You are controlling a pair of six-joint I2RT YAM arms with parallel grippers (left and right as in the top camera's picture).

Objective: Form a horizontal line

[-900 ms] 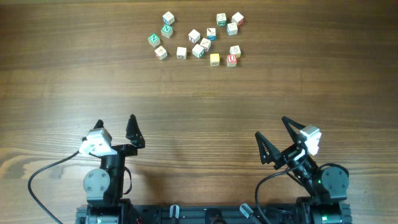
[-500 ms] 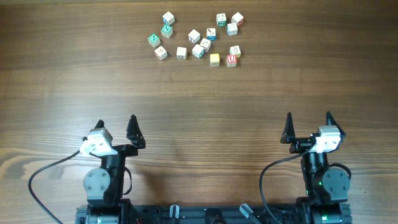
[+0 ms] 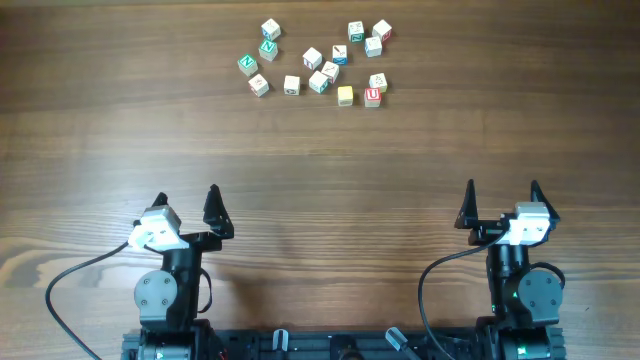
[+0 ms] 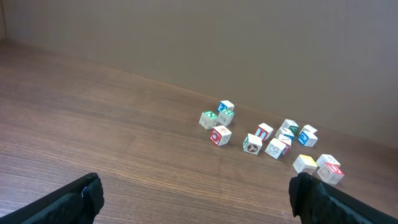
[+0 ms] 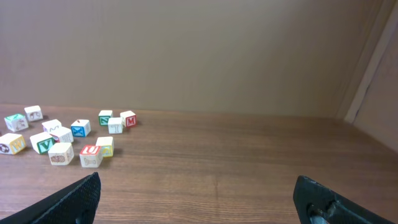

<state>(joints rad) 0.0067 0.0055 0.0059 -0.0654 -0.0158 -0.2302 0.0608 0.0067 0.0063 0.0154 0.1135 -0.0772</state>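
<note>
While the left tool (image 3: 186,193) and right tool (image 3: 502,186) hang wide apart and empty, the blocks (image 3: 318,80) sit mixed up far across the table (image 3: 320,170), no line yet; reach slowly, pinch the yellow block (image 3: 345,95) by flat sides.

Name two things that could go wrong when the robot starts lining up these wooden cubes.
The small wooden letter cubes crowd together mid-cluster, so the wide-open right gripper may knock neighbours when picking one. The yellow wooden cube touches the red-U wooden cube; lifting either could drag the other.
</note>
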